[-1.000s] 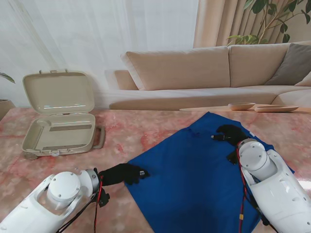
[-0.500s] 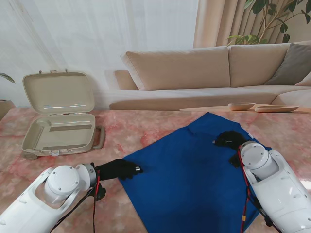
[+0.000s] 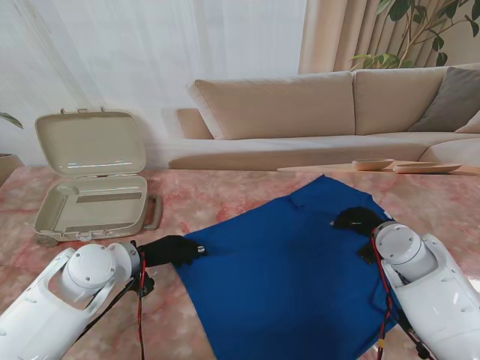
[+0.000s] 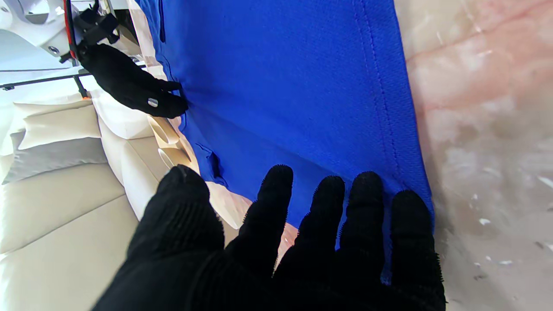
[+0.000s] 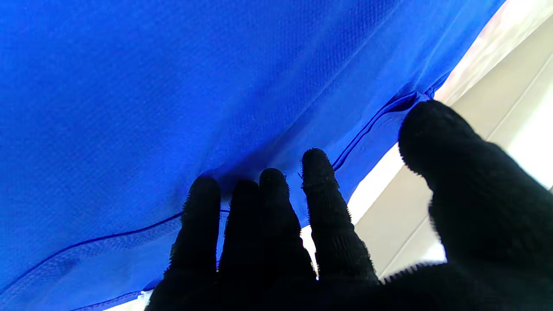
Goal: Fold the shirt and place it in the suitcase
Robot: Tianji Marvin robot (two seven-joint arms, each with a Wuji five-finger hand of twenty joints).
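While spreading the blue shirt (image 3: 289,277), centre frame: left hand (image 3: 171,250) and right hand (image 3: 354,219), fingers splayed flat, gripping nothing; press evenly, smooth outward.

This is a home living room. A long beige sectional sofa (image 3: 300,112) runs along the far side, with a grey cushion (image 3: 454,97) at its right end. Behind it hang sheer white curtains (image 3: 150,52) and heavier beige drapes (image 3: 337,34), with a leafy houseplant (image 3: 427,26) in the right corner. The desk (image 3: 217,199) has a pink marble-patterned top, and shallow wooden dishes (image 3: 373,163) rest on its far edge. A small beige suitcase (image 3: 94,184) lies open on the left.
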